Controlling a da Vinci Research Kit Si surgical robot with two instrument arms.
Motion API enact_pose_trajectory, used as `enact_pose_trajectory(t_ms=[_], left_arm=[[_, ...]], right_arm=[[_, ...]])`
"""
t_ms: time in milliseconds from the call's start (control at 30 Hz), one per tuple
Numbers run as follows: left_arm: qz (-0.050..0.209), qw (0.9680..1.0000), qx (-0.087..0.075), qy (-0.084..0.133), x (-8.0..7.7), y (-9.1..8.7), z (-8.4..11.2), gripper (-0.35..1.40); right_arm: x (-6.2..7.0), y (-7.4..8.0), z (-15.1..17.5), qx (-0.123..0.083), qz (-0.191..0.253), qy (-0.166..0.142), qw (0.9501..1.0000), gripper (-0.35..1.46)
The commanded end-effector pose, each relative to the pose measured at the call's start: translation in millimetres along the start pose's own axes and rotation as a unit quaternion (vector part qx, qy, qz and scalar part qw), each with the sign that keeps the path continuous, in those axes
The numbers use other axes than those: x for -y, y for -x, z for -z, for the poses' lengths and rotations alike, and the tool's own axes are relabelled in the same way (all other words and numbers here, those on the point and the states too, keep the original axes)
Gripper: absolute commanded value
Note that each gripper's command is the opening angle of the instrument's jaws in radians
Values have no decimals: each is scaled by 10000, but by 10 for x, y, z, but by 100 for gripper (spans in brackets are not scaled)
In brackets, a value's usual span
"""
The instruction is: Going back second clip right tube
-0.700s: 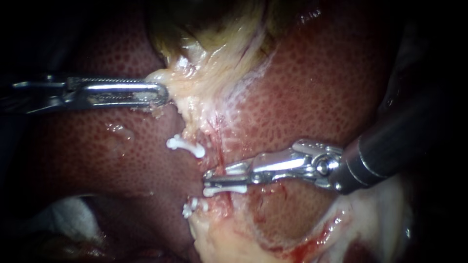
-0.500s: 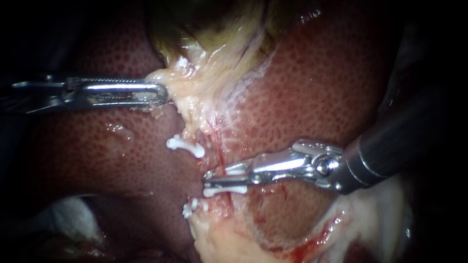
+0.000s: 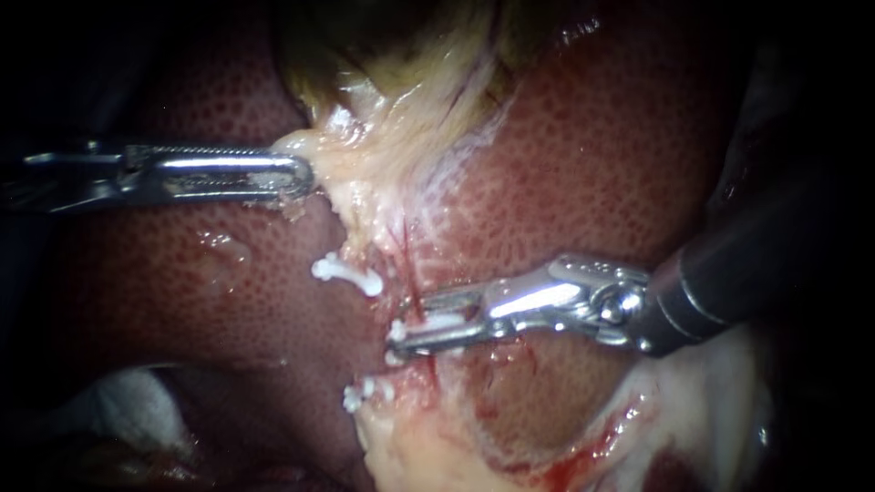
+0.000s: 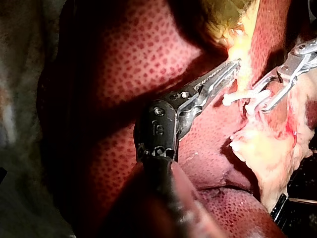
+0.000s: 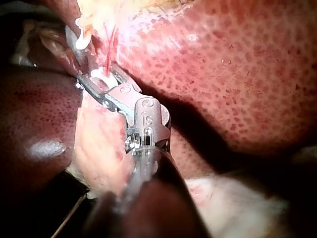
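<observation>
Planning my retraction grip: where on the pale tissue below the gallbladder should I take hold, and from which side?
Take the pale tissue probably at its thin free edge, coming from the view's left: that edge juts leftward, where the left instrument is shut on it.

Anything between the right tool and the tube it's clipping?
Nothing visible. The right tool straddles the thin red tube, jaws parted around the white plastic clip across it. An upper white clip and a lower white clip sit clear. The left tool grips pale yellow tissue, well away.
</observation>
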Motion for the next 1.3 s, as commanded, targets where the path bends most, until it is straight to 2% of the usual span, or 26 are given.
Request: enact_pose_trajectory(t_ms=[33,167,367,533,833,1100,1300], left_arm=[[-1,10000,1,2,0,0,0,-35],[-2,10000,1,1,0,0,0,-35],[-4,10000,1,0,0,1,0,-35],[-5,10000,2,4,0,1,1,-35],[-7,10000,2,5,3,2,1,-35],[-10,10000,1,1,3,3,0,-35],[-33,10000,-9,-25,7,11,-9,-35]], right_arm=[[-1,1,-1,-10,84,42,10000,45],[-8,0,0,-64,150,201,9997,49],[-11,0,11,-52,283,205,9994,49],[-2,-6,42,-6,628,151,9979,49],[21,-33,113,52,1137,45,9935,49],[41,-56,144,48,1336,93,9910,49],[44,-57,152,48,1345,103,9908,49]])
